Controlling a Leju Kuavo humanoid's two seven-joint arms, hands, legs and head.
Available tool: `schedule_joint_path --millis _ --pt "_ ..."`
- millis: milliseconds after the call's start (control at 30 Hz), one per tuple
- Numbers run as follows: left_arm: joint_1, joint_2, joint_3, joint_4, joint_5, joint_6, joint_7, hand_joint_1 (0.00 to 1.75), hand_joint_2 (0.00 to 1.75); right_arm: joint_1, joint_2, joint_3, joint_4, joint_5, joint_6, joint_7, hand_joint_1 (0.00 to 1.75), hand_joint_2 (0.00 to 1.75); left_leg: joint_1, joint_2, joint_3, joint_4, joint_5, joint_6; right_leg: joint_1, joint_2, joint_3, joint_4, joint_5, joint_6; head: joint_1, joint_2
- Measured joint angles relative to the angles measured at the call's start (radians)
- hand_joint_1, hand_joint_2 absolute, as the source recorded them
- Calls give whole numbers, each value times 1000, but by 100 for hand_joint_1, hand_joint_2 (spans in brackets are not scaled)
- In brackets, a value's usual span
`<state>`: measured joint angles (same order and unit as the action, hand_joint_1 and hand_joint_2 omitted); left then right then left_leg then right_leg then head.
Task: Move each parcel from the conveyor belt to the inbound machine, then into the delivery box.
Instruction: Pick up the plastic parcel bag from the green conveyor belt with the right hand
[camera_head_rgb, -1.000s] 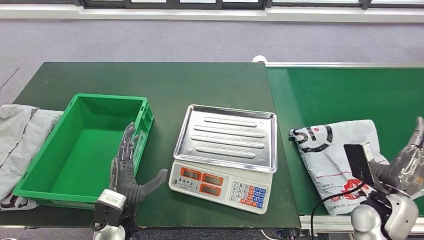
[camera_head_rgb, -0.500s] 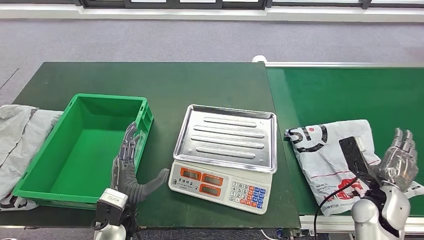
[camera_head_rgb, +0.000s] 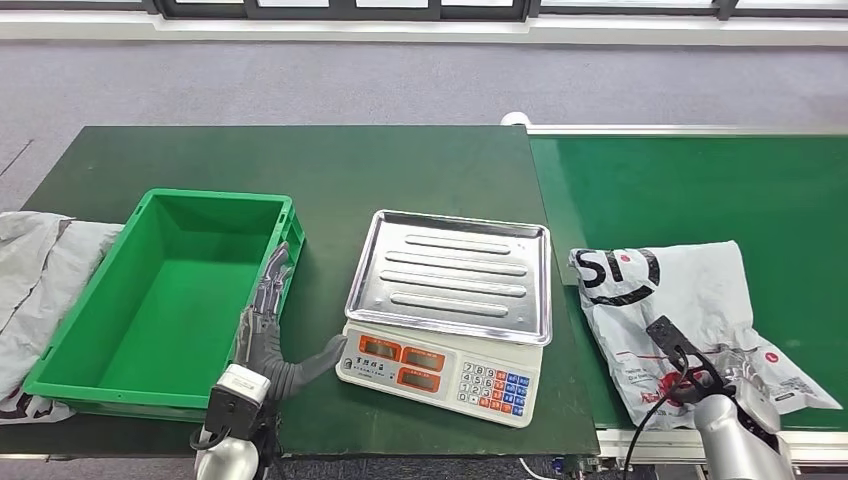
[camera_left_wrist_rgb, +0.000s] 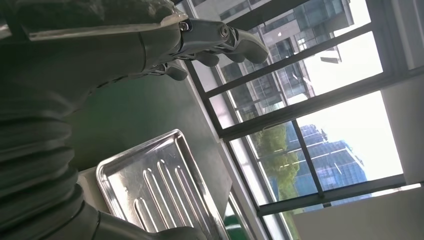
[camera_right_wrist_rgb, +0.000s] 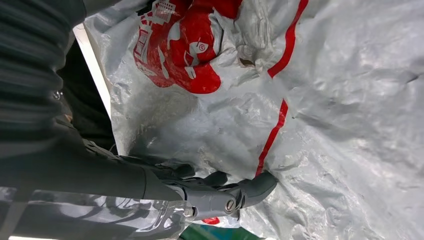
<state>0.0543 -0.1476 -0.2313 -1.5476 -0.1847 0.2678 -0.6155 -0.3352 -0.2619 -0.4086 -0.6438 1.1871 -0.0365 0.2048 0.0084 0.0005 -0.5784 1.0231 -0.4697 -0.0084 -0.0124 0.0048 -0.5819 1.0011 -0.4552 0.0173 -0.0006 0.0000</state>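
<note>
the white parcel (camera_head_rgb: 680, 320) lies on the conveyor belt (camera_head_rgb: 700, 190), beside the scale (camera_head_rgb: 450, 300), ready for weighing. the right hand (camera_right_wrist_rgb: 200, 192) presses its crinkled plastic, grip unclear. the left hand (camera_head_rgb: 270, 335) waits empty, fingers spread, by the green box (camera_head_rgb: 160, 290) on the tabletop (camera_head_rgb: 330, 170)

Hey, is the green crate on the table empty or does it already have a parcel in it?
Empty: the green crate shows only its bare floor.
</note>
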Motion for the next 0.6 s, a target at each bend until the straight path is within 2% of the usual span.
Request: schedule_joint_path --millis 33,67,133,167,200,467,600 --pt "-3 0 0 3 0 0 1 0 175 -8 -2 0 13 1 4 1 8 175 0 0 1 0 0 0 0 0 1 -1 0 0 0 0" --pt "-5 0 0 5 0 0 2 0 175 -14 -3 0 24 2 10 1 27 175 1 0 2 0 0 0 1 0 2 -1 0 0 0 0" --pt "-7 0 0 9 0 0 3 0 175 -24 -4 0 41 5 30 1 114 175 1 0 4 0 0 1 1 0 4 -3 0 0 0 0" --pt "-8 0 0 11 0 0 4 0 175 -27 -5 0 47 7 42 0 150 175 1 0 4 0 0 1 1 0 6 -3 0 0 0 0" --pt "-10 0 0 12 0 0 5 0 175 -30 -5 0 53 9 55 -1 175 175 2 0 5 0 0 2 1 0 7 -4 1 1 0 0" --pt "-12 0 0 12 -7 0 20 0 175 -42 -8 1 79 20 82 -15 175 175 1 -1 7 1 2 6 1 -2 13 -7 4 5 0 0" --pt "-2 0 0 0 -10 3 22 0 175 -48 -8 4 78 13 47 -46 175 175 1 -2 6 1 2 6 1 -2 14 -7 4 5 0 0"
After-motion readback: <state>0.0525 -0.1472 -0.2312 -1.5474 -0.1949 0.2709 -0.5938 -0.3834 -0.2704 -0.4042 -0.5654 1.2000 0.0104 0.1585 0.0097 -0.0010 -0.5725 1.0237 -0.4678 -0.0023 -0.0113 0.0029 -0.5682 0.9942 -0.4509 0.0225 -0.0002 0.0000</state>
